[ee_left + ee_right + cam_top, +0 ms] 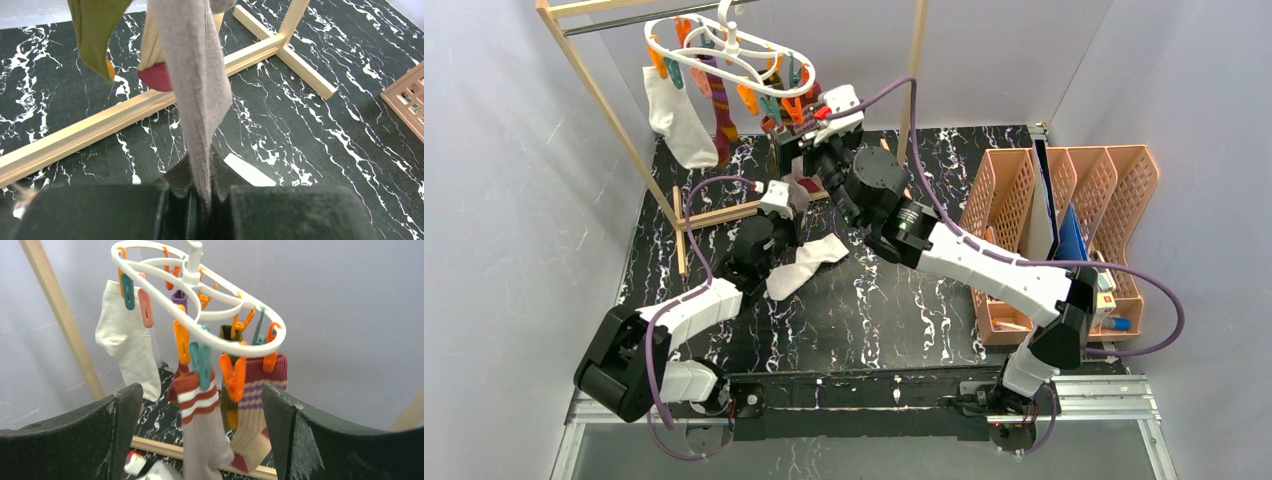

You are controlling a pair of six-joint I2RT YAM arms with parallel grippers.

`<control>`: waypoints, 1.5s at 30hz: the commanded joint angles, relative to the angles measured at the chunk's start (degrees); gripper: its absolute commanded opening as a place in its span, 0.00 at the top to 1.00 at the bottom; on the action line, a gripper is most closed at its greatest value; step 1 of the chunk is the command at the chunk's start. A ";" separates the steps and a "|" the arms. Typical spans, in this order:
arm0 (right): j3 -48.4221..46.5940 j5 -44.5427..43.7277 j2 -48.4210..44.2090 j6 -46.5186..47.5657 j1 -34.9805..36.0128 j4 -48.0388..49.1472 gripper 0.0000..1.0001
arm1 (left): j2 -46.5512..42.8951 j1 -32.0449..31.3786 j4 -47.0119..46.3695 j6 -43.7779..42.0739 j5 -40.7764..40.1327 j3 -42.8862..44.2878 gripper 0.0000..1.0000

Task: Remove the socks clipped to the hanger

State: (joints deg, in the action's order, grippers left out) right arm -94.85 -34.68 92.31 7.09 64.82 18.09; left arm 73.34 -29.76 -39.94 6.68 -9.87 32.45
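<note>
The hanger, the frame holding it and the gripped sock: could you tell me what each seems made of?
Hanger: probably plastic, white, smooth, slightly glossy. Frame: bare pale wood, matt, faint grain. Sock: soft knit fabric, fuzzy, draping in folds.

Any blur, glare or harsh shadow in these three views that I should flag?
Top external: even light, sharp, no glare on the table. Left wrist: the grey sock goes soft where the left gripper pinches it; background crisp. Right wrist: hanger sharp, dark fingers nearly featureless.
</note>
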 commanded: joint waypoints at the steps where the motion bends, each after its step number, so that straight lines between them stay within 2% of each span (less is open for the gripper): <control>1: -7.21 1.30 2.94 -0.32 -2.23 1.52 0.04 | -2.96 -0.63 -1.37 0.50 -0.25 -1.87 1.00; 7: -11.74 4.29 6.46 -3.93 -2.87 -1.79 0.06 | -2.76 -0.74 -1.36 -0.20 -0.03 -1.46 1.00; 20: -10.39 5.17 7.67 -6.65 -0.67 -2.80 0.08 | -1.67 -0.89 -1.45 0.17 0.64 -0.90 1.00; 25: -12.88 1.63 9.89 -6.65 -0.70 -3.83 0.13 | -1.71 -0.92 -1.49 -0.08 0.55 -0.89 1.00; 30: -20.23 -5.39 15.15 -6.61 -0.66 -7.35 0.15 | -1.45 -1.00 -1.41 -0.09 0.80 -0.76 1.00; 36: -25.00 -10.64 18.86 -3.83 -0.59 -6.25 0.19 | -1.70 -1.08 -1.11 -0.38 0.71 -0.72 1.00; 45: -29.57 -12.72 21.97 -1.55 -0.62 -5.50 0.21 | -1.87 -1.18 -0.91 -0.39 0.82 -0.63 1.00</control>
State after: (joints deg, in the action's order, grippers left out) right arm -120.11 -44.91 113.38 3.79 64.14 10.02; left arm 72.27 -30.55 -40.62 6.59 -9.02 31.11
